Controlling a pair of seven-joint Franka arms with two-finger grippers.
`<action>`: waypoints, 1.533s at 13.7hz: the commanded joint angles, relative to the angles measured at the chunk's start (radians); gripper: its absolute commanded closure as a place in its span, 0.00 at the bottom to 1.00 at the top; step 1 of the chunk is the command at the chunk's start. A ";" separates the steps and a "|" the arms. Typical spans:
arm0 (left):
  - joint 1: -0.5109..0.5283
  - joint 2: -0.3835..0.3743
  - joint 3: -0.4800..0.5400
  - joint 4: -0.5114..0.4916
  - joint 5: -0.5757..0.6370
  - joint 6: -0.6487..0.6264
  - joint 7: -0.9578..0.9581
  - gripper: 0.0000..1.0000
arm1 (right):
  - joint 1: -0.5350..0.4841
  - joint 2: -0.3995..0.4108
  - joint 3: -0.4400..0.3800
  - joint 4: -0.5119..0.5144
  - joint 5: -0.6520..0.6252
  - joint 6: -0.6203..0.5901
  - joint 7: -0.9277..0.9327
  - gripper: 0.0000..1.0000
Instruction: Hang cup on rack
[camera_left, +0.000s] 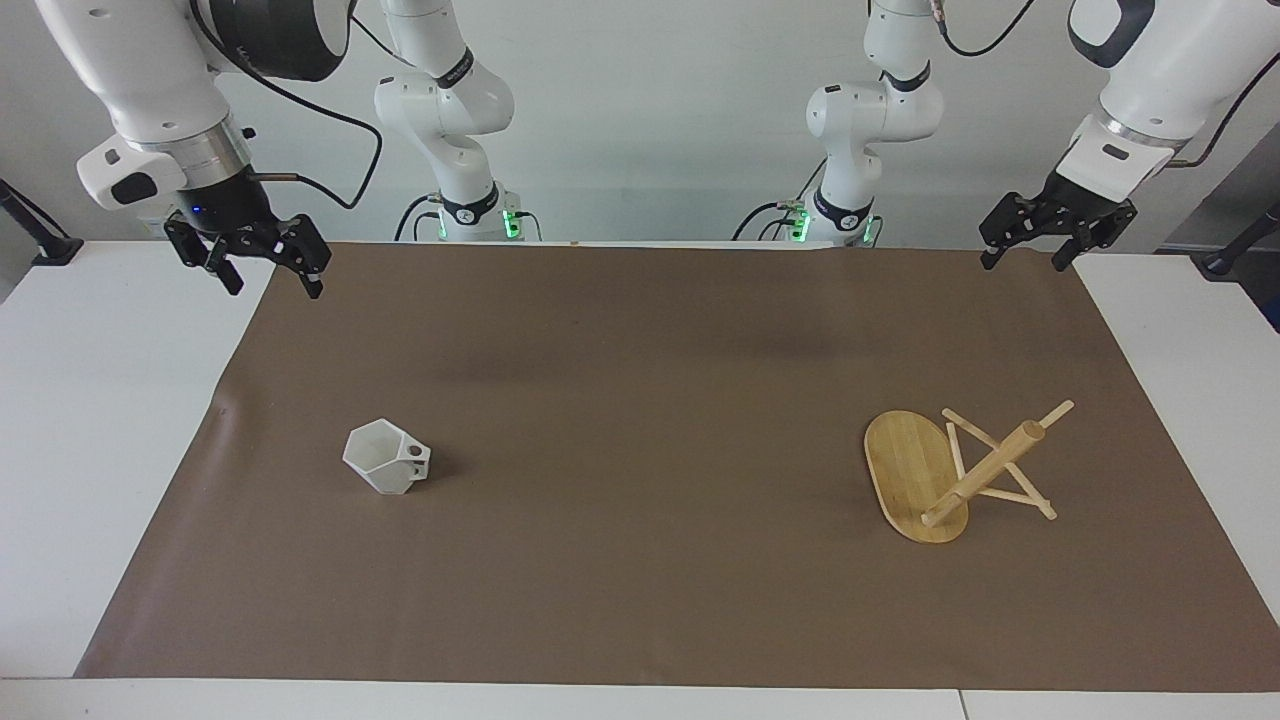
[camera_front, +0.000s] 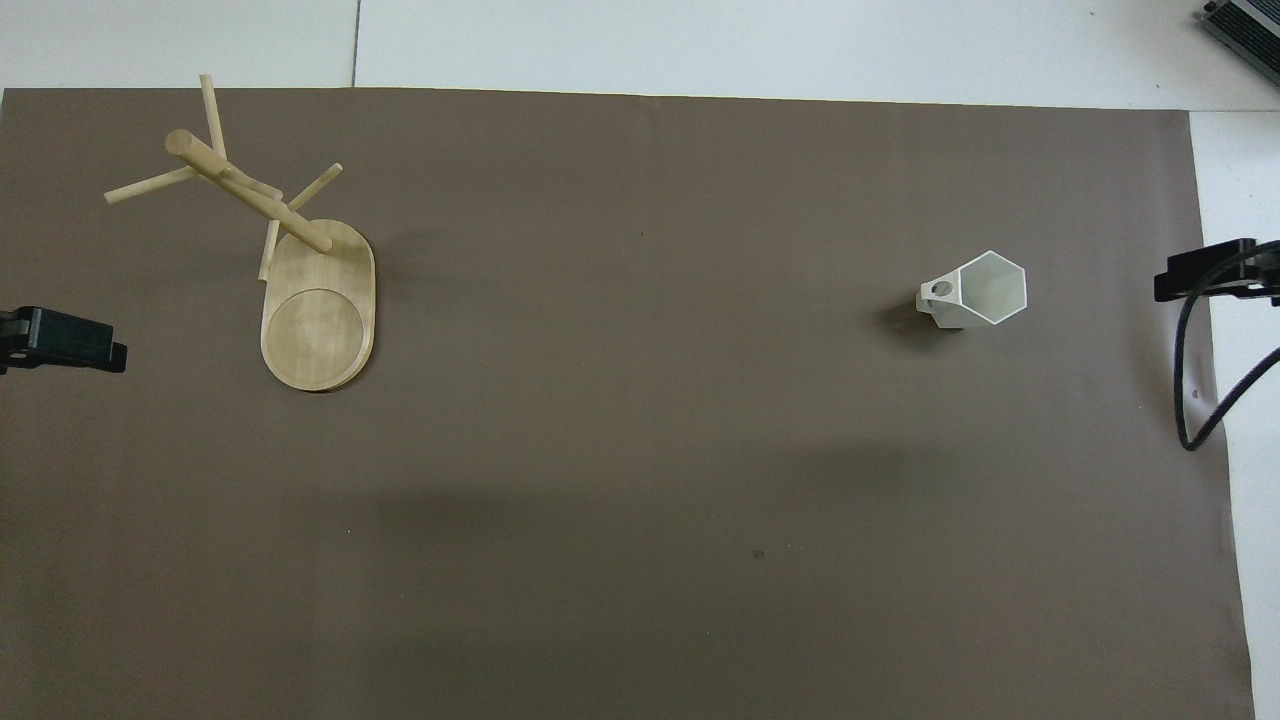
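Note:
The white faceted cup (camera_left: 385, 468) stands upright on the brown mat toward the right arm's end, with its pierced handle pointing toward the table's middle; it also shows in the overhead view (camera_front: 985, 290). The bamboo rack (camera_left: 915, 475) stands on its oval base toward the left arm's end, post and pegs bare; it also shows in the overhead view (camera_front: 318, 320). My right gripper (camera_left: 272, 282) is open and empty, raised over the mat's corner by its base. My left gripper (camera_left: 1022, 262) is open and empty, raised over the mat's other robot-side corner.
The brown mat (camera_left: 640, 380) covers most of the white table (camera_left: 90, 420). A black cable (camera_front: 1195, 390) hangs by the right gripper's finger (camera_front: 1205, 272) in the overhead view. The left gripper's finger (camera_front: 65, 340) shows at that view's edge.

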 joint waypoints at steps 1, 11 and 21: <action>0.012 -0.011 -0.011 -0.018 0.022 0.008 -0.009 0.00 | -0.002 -0.019 0.006 -0.018 -0.006 -0.006 0.012 0.00; 0.012 -0.011 -0.011 -0.018 0.022 0.008 -0.009 0.00 | -0.004 -0.037 0.004 -0.051 0.000 -0.003 0.015 0.00; 0.012 -0.011 -0.011 -0.018 0.022 0.008 -0.009 0.00 | -0.013 -0.026 0.004 -0.181 0.000 0.179 0.011 0.00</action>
